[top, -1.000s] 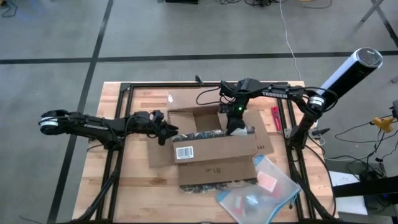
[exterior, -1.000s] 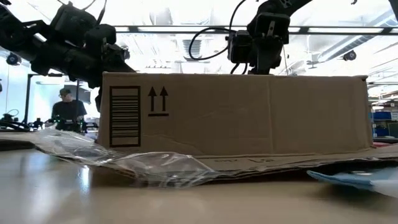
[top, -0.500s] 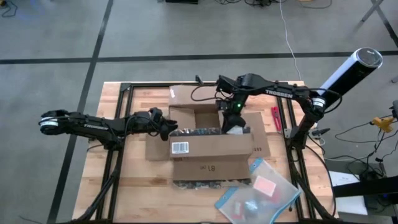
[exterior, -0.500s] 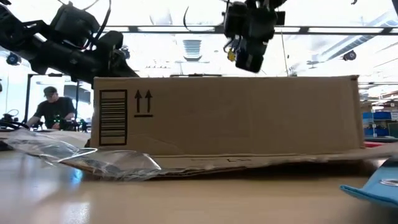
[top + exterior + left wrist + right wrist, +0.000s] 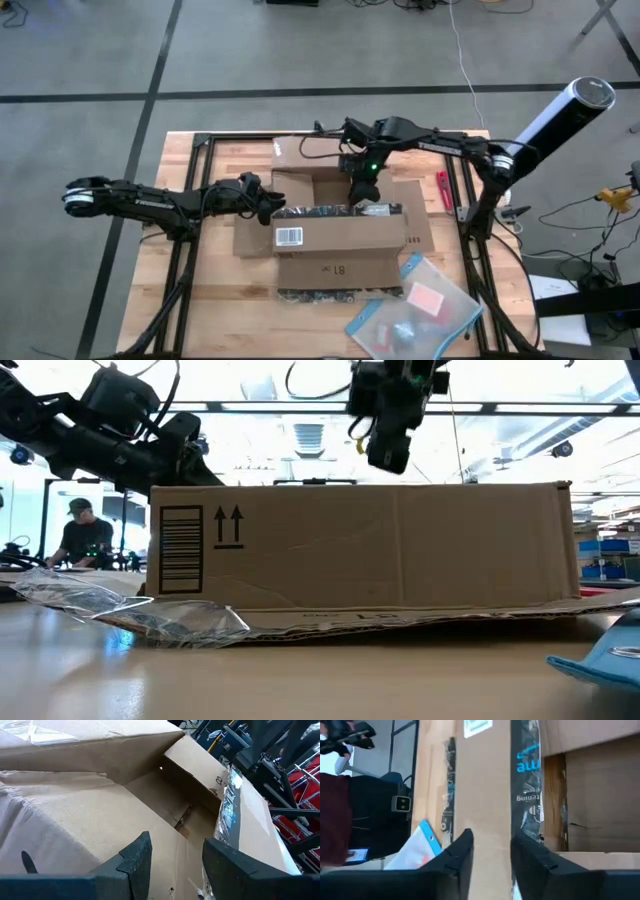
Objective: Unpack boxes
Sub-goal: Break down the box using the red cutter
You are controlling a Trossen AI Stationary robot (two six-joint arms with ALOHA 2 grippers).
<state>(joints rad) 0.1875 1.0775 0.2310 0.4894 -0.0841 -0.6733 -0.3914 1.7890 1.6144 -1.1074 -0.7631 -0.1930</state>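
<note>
The brown cardboard box (image 5: 340,240) stands open in the middle of the table, its flaps spread out flat. Its near wall (image 5: 360,550) carries a barcode label and two arrows. My left gripper (image 5: 275,212) is open at the box's left end. In the left wrist view it (image 5: 175,865) is low over the cardboard there, with the box's inside beyond it. My right gripper (image 5: 362,195) hangs open above the box's opening, clear of the top edge in the low view (image 5: 388,455), with nothing between its fingers (image 5: 465,855). My left gripper has its two fingers (image 5: 137,865) spread over the cardboard at the box's left end (image 5: 176,845), coming from the table's left. Whether they touch it, I cannot tell.
A clear pouch with a blue edge (image 5: 415,305) lies near the front right, beside the box's near flap. A small red tool (image 5: 441,188) lies to the right of the box. Crumpled clear plastic (image 5: 150,615) lies by the box's near left corner. A person (image 5: 85,540) is far behind the table.
My right gripper has risen out of the box and gone a little toward the table's left and far edge. The box has slid toward the table's left edge and turned square to it. Its far flap has stayed folded out onto the table.
</note>
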